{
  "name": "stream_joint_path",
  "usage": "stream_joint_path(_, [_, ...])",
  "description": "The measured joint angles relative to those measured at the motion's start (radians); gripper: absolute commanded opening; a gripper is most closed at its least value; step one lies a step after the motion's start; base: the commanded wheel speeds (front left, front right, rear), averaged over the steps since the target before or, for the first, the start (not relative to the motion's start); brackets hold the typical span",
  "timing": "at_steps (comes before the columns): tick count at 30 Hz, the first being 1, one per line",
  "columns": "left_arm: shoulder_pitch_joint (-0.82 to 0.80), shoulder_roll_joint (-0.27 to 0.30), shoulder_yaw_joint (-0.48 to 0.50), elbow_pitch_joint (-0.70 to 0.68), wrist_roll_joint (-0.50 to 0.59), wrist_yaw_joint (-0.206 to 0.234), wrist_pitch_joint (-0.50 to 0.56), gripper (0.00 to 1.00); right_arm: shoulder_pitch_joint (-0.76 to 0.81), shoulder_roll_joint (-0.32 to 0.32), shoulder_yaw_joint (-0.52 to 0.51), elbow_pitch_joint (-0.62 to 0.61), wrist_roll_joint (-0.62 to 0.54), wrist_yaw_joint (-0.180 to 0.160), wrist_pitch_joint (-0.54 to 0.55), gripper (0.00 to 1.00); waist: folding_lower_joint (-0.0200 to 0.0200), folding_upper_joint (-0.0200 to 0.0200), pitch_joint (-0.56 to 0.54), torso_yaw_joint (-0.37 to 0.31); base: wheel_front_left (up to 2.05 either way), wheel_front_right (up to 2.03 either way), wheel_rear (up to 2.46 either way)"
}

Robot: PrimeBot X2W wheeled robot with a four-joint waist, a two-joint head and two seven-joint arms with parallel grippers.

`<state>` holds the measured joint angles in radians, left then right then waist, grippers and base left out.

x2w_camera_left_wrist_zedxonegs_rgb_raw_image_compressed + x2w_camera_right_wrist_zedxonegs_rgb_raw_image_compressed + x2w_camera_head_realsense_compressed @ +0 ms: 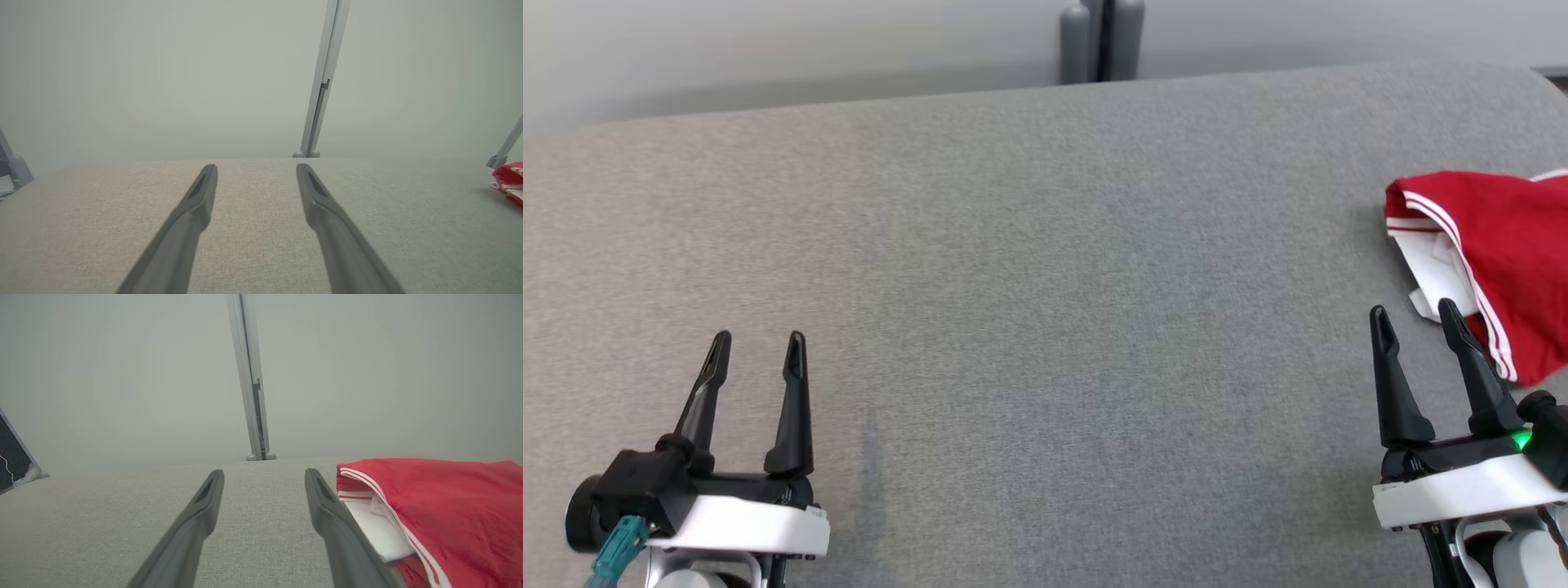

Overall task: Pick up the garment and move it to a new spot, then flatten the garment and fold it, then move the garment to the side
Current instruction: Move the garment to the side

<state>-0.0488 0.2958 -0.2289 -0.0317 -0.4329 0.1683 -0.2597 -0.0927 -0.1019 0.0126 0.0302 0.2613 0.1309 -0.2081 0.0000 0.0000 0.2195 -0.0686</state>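
The garment [1499, 245] is red with white stripes and a white inner layer. It lies bunched at the right edge of the grey cloth-covered table [1045, 286], partly cut off by the head view's border. My right gripper [1413, 312] stands open just to its left, its right finger close beside the white fabric. In the right wrist view the garment [441, 514] lies right of the right gripper [264, 477]. At the lower left my left gripper [758, 340] is open and holds nothing. The left wrist view has the left gripper [256, 170] over bare table and the garment [510, 181] far right.
A grey post [1101, 39] rises behind the table's far edge, in front of a pale wall. The table's far edge runs along the top of the head view. A second slanted support [506, 145] stands at the far right in the left wrist view.
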Motion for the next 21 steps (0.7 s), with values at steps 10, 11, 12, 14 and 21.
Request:
stream_joint_path(10, [0.072, -0.011, 0.011, 0.016, 0.007, -0.004, -0.002, 1.0, 0.065, -0.022, -0.022, -0.049, -0.018, 0.0, 0.064, 1.0, 0.0, 0.0, -0.09, 0.064, 0.0, 0.0, 0.0])
stream_joint_path(11, [0.079, -0.011, 0.011, 0.017, 0.009, -0.004, -0.002, 1.0, 0.075, -0.026, -0.027, -0.053, -0.021, 0.0, 0.069, 1.0, 0.0, 0.0, -0.098, 0.066, 0.0, 0.0, 0.0])
stream_joint_path(12, [0.087, -0.011, 0.01, 0.018, 0.01, -0.004, -0.002, 1.0, 0.085, -0.028, -0.033, -0.056, -0.022, 0.0, 0.076, 1.0, 0.0, 0.0, -0.107, 0.068, 0.0, 0.0, 0.0])
stream_joint_path(14, [0.103, -0.011, 0.01, 0.02, 0.01, -0.004, -0.002, 1.0, 0.106, -0.028, -0.039, -0.067, -0.022, 0.0, 0.085, 1.0, 0.0, 0.0, -0.123, 0.069, 0.0, 0.0, 0.0])
stream_joint_path(21, [0.151, -0.007, 0.001, 0.019, 0.008, -0.003, 0.0, 1.0, 0.174, -0.022, -0.066, -0.096, -0.018, 0.0, 0.114, 1.0, 0.0, 0.0, -0.172, 0.066, 0.0, 0.0, 0.0])
